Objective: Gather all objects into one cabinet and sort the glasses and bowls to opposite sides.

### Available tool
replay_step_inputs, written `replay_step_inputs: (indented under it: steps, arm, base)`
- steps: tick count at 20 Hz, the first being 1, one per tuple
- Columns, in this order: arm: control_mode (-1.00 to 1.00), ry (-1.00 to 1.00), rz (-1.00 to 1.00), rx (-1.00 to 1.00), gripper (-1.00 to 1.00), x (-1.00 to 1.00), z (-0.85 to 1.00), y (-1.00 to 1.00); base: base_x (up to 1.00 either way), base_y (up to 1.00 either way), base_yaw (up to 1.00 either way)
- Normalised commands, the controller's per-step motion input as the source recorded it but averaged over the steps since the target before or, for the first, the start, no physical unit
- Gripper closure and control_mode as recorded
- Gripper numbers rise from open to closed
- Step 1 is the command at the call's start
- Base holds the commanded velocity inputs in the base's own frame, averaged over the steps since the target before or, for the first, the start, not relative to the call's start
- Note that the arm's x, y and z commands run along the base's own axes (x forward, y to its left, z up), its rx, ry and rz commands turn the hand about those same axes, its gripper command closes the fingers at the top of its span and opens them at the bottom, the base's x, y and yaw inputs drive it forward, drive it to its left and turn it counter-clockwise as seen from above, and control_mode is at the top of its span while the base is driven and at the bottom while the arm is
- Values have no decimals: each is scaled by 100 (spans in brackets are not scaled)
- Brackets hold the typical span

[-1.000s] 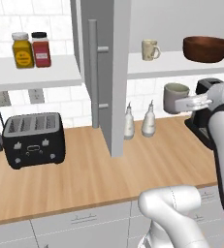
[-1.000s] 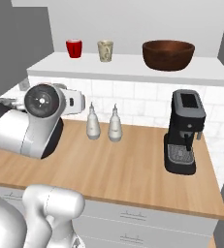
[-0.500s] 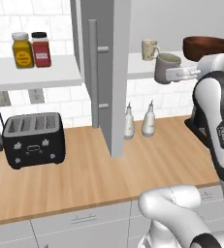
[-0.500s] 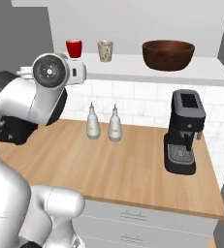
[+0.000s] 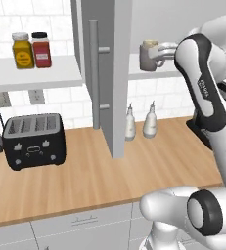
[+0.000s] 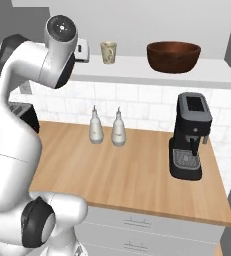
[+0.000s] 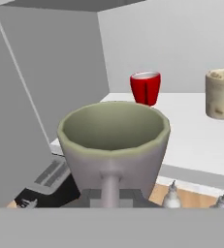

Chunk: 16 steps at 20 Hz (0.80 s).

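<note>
My gripper (image 5: 160, 52) is shut on the handle of the dull grey mug (image 5: 148, 56) and holds it upright at shelf height, just in front of the cabinet's white shelf (image 6: 137, 67). From the hand view, the grey mug (image 7: 113, 141) looms close, with my gripper (image 7: 111, 196) under it. Beyond it on the shelf stand the red tumbler (image 7: 145, 87) at the back left and the cream mug (image 7: 222, 94) to the right. The dark brown bowl (image 6: 173, 56) sits at the shelf's right end, right of the cream mug (image 6: 108, 52).
The tall grey cabinet door (image 5: 107, 73) stands open just left of the held mug. Two white bottles (image 5: 140, 121) stand on the counter below, a coffee machine (image 6: 189, 135) to the right, a toaster (image 5: 33, 140) to the left. Spice jars (image 5: 32, 50) occupy the tiled shelf.
The arm has raised the grey mug from just above the counter up to shelf level and swung it left, towards the red tumbler and cream mug.
</note>
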Motion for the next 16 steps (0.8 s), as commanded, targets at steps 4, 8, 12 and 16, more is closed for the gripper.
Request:
replay_step_inputs:
  steps: [4,8,12,16]
  arm:
    - [-100,1,7,0,100,37,-34,39]
    - [-100,-3,10,0,100,11,-50,14]
    - [-100,-3,5,0,100,54,-32,8]
    - [-100,0,1,0,100,90,0,5]
  base:
    - [0,0,0]
    - [0,0,0]
    - [0,0,0]
    - [0,0,0]
